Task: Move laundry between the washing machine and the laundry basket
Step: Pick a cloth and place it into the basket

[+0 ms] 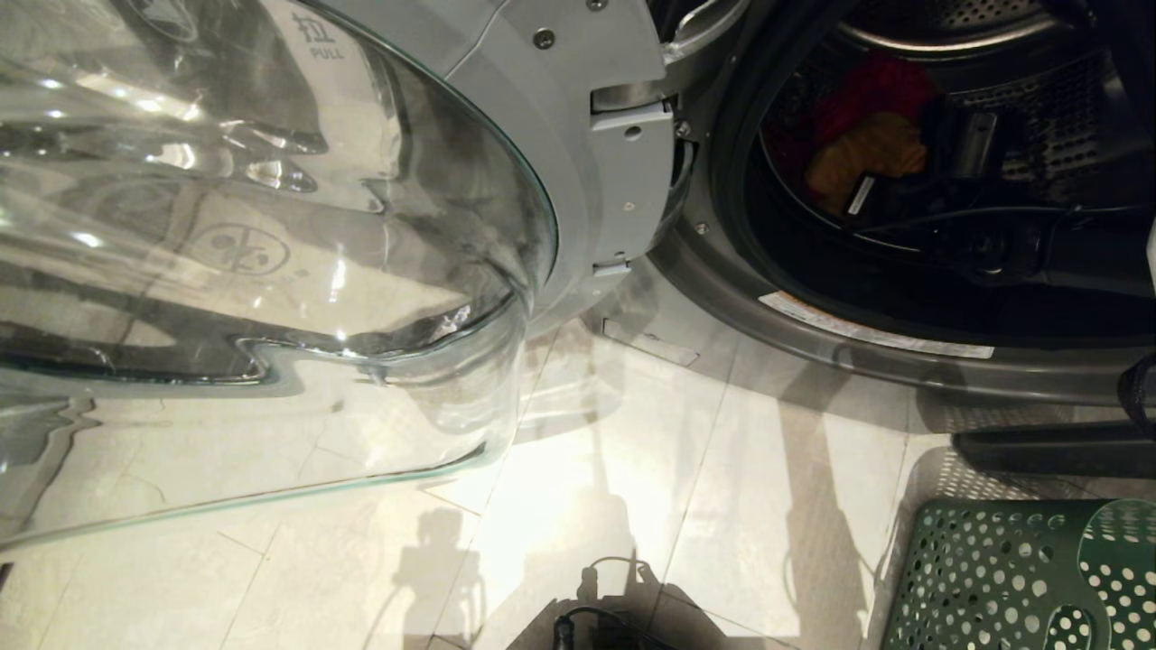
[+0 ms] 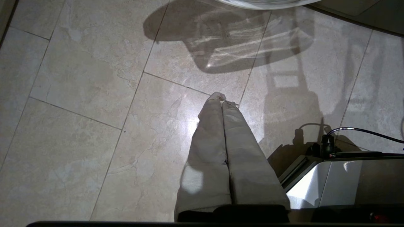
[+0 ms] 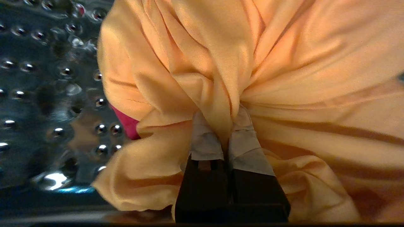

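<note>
Your right gripper (image 3: 228,126) pinches the yellow-orange soft garment (image 3: 268,63) inside the dark grey washing machine's perforated steel drum (image 3: 47,78); a snagged fold could slip free.

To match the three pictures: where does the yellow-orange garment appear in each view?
Head view: yellow-orange garment inside the washing machine, upper right.
Left wrist view: not in it.
Right wrist view: fills most of the picture, pinched by the right gripper.
Shared landmark: perforated drum.

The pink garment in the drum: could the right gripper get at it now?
Probably not yet: the right gripper is shut on the yellow-orange garment, which covers most of the pink garment; only an edge shows.
</note>
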Controlling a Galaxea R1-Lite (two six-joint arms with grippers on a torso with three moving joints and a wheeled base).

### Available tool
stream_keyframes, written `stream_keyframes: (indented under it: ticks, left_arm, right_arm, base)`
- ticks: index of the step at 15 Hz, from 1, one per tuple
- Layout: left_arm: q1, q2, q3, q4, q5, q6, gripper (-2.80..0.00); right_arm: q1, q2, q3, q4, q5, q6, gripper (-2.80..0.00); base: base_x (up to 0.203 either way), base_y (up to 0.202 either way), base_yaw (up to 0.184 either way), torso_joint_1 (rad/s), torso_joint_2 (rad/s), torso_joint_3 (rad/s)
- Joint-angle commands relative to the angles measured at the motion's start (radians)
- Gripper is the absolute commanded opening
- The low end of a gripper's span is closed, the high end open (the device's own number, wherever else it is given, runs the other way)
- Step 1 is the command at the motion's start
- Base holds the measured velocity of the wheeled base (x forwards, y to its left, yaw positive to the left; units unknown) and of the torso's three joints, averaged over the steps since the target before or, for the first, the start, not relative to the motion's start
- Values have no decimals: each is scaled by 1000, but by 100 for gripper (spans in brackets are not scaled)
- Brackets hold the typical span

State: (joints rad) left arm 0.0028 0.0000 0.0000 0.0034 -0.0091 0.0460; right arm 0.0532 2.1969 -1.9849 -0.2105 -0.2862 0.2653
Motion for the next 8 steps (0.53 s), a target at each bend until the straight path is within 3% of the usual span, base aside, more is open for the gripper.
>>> stream_keyframes:
  ticks: [1, 4, 8]
  left_arm:
    - [0, 2, 0, 0, 0, 0, -280]
    - [0, 2, 0, 0, 0, 0, -280]
    - [0, 2, 0, 0, 0, 0, -280]
  right_arm:
    - [0, -58, 1, 5, -2, 12, -280]
    - [1, -63, 5, 4, -2, 12, -280]
    - [4, -104, 132, -36, -4, 12, -280]
  base:
    - [0, 0, 0, 0, 0, 0]
    - [0, 0, 0, 0, 0, 0]
    - [0, 0, 0, 0, 0, 0]
